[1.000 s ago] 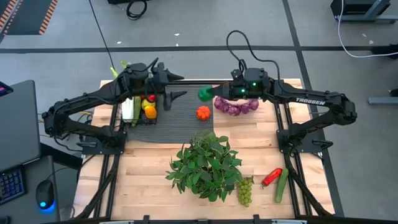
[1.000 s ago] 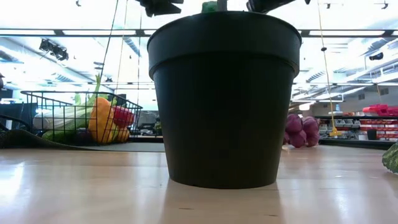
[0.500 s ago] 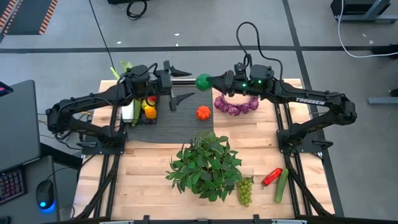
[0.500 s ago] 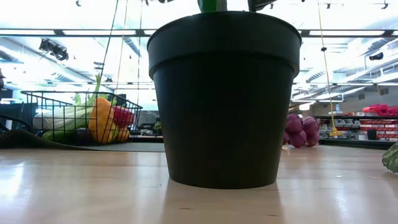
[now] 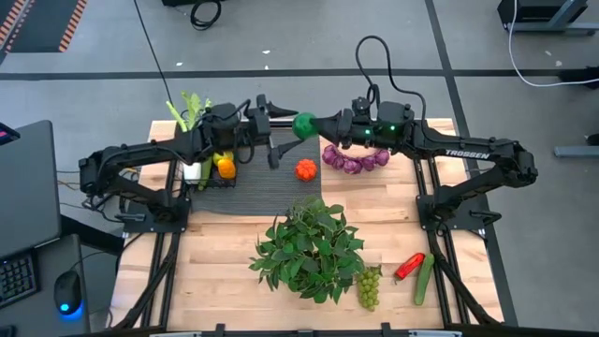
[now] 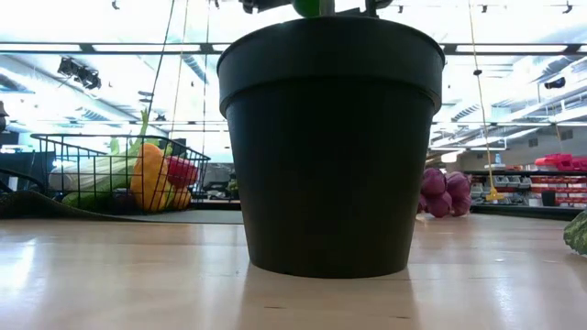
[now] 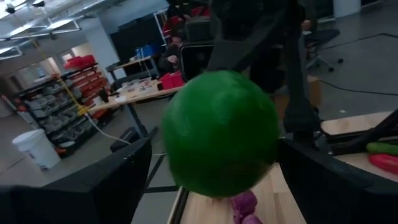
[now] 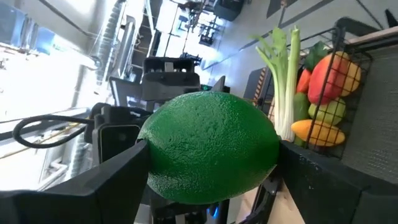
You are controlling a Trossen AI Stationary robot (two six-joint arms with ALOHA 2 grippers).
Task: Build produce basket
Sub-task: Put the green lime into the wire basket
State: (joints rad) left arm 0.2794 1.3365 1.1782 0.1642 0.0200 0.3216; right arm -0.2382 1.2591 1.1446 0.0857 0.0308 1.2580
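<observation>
- The lime (image 8: 211,147) has a matt, finely pebbled skin, like moulded plastic.
- The table (image 5: 225,271) is pale wood in planks, with a soft sheen in the low view.
- The basket (image 6: 119,174) is thin black wire mesh.
- The plant pot (image 6: 330,147) is smooth, matt black plastic.
- The mat (image 5: 281,183) is dark and ribbed.
- The peppers (image 8: 329,74) look smooth and slightly glossy.

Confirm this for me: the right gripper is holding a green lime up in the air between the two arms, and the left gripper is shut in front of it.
Not quite. The right gripper does hold the lime aloft between the arms, but the left gripper is open, not shut: the high view shows its fingers spread apart facing the lime, and the left wrist view shows the lime between them.
</observation>
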